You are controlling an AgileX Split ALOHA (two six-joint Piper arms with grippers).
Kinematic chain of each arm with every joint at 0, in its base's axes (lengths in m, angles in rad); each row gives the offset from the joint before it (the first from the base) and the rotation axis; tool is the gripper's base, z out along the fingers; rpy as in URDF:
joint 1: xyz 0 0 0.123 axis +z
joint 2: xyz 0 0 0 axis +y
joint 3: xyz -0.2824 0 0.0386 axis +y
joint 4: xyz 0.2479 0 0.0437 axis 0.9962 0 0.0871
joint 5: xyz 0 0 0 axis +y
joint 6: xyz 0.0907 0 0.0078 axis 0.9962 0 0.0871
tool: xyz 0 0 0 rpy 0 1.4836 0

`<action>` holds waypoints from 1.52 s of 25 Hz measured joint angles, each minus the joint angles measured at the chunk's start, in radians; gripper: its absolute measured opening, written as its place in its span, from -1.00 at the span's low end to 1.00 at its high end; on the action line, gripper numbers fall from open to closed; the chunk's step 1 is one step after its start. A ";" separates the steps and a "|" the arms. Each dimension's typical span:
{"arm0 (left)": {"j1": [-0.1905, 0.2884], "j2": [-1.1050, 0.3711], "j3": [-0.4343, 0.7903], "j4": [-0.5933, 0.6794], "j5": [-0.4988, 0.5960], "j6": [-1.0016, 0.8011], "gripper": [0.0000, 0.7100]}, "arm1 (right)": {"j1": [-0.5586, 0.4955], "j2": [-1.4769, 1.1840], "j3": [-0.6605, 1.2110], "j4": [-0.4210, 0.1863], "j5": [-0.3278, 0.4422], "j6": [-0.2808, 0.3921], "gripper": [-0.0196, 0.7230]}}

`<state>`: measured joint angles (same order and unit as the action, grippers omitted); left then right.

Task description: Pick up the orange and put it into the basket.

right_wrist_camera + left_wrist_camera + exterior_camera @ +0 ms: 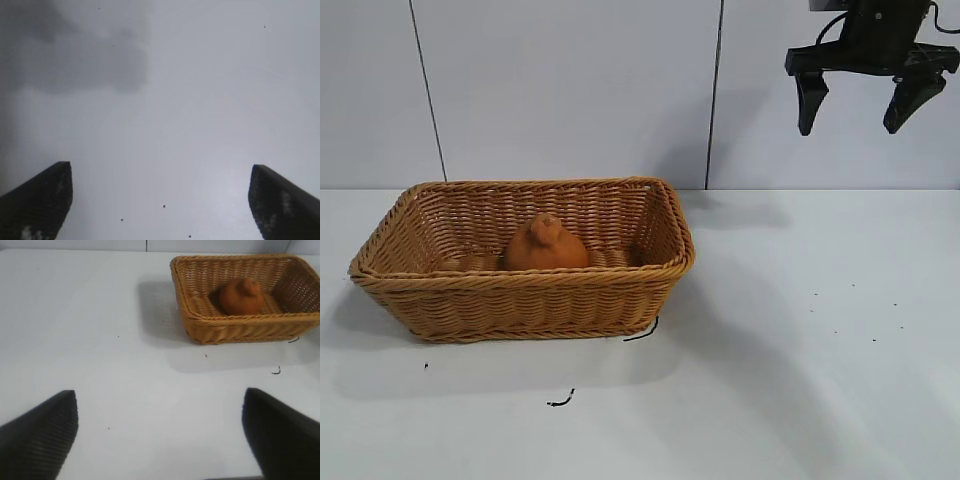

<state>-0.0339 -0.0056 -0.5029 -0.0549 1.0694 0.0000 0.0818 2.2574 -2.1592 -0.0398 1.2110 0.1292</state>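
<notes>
1. The orange (545, 247) is sitting inside the basket (520, 290), roughly mid-floor and a bit toward the near long wall. So as far as I can judge, the drop-off part is already done.

2. Handling-wise, it looks like a light-to-medium, firm fruit with a dull matte skin, so probably not slippery. It's pear-ish, with a wide belly narrowing to a knobby bump on top. If anyone had to grab it again, I'd go across the fat belly from above, not the bump, which looks too small and uneven to pinch well. Rounded base, so I'd guess it can roll a little.

3. The basket is tan-brown woven wicker, rectangular, with flared sides and a braided rim. It looks stiff but light, and might scoot if bumped. The ribbed weave should keep the fruit from sliding much.

4. The counter (800, 380) is plain, smooth white, with a few tiny dark specks and a couple of short dark thread-like bits just in front of the basket.

5. The right gripper (869, 100) hangs high up, well off to the right of the basket, with its jaws spread wide and nothing between them.

6. The left gripper (160, 435) is parked well above bare counter, well apart from the basket, also wide open and empty.
</notes>
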 joint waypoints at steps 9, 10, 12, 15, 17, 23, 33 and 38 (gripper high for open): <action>0.000 0.000 0.000 0.000 -0.001 0.000 0.80 | 0.000 -0.217 0.310 0.020 -0.003 -0.016 0.89; 0.000 0.000 0.000 0.000 -0.001 0.000 0.80 | 0.000 -0.260 0.376 0.024 -0.003 -0.022 0.89; 0.000 0.000 0.000 0.000 -0.001 0.000 0.80 | 0.000 -0.347 0.516 0.040 -0.003 -0.028 0.89; 0.000 0.000 0.000 0.000 -0.001 0.000 0.80 | 0.000 -0.498 0.706 0.055 -0.001 -0.033 0.89; 0.000 0.000 0.000 0.000 -0.001 0.000 0.80 | 0.000 -0.602 0.841 0.057 0.000 -0.034 0.89; 0.000 0.000 0.000 0.000 -0.001 0.000 0.80 | 0.000 -0.959 1.159 0.057 0.004 -0.041 0.89; 0.000 0.000 0.000 0.000 -0.001 0.000 0.80 | 0.000 -1.583 1.552 0.057 -0.141 -0.057 0.89; 0.000 0.000 0.000 0.000 -0.001 0.000 0.80 | 0.000 -1.855 1.658 0.057 -0.184 -0.096 0.89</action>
<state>-0.0339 -0.0056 -0.5029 -0.0545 1.0683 0.0000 0.0818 0.4028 -0.5011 0.0173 1.0268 0.0336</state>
